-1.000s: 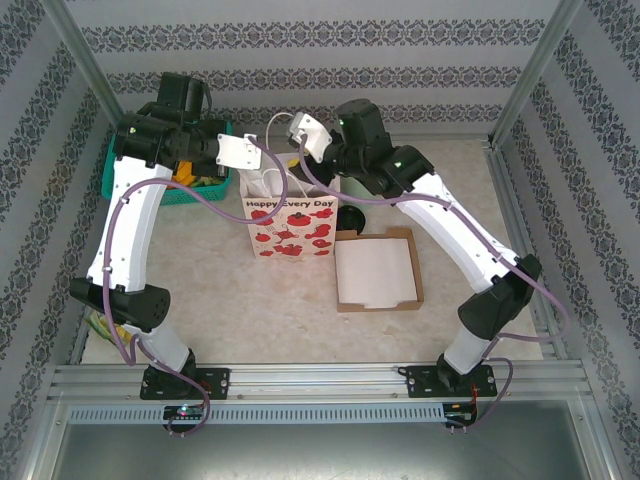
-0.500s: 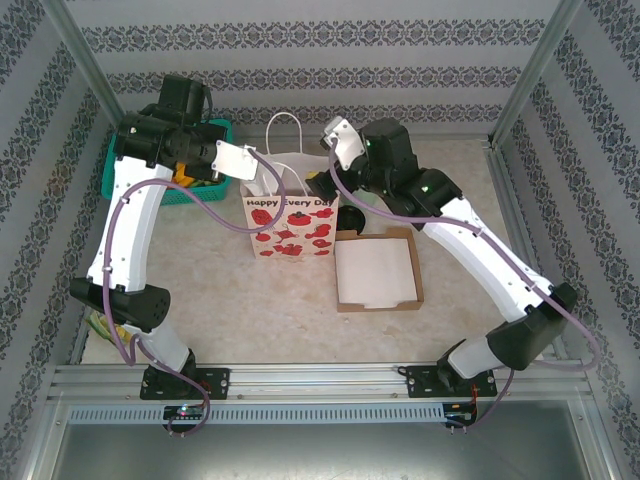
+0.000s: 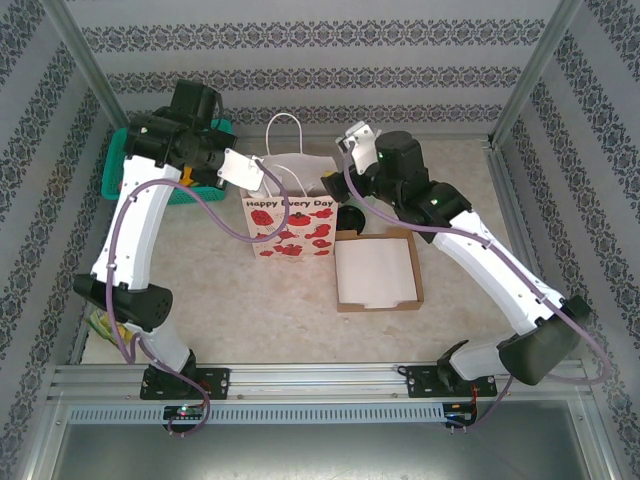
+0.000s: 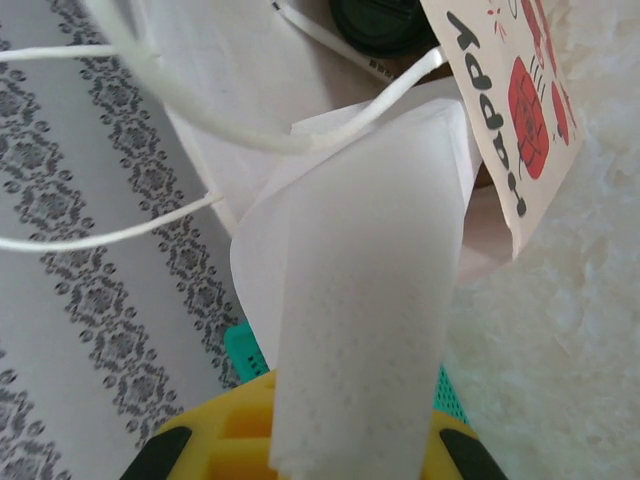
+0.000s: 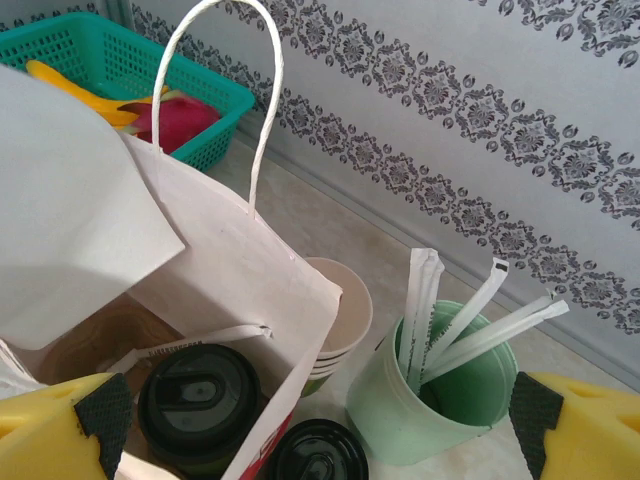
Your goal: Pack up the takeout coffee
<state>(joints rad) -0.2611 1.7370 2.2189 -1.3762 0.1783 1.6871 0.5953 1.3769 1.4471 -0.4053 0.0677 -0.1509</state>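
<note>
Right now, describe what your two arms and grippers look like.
Both the left arm and right arm have white links, black joints and looping purple cables. The left gripper and right gripper have yellow fingers with black pads.

Takeout coffee (image 5: 198,405) sits inside paper bag (image 3: 288,225). Lid (image 5: 315,455) just outside, bag's right; cup stack (image 5: 345,320) behind it, straw cup (image 5: 430,410) beside. Basket (image 5: 60,40) back on my left.
</note>
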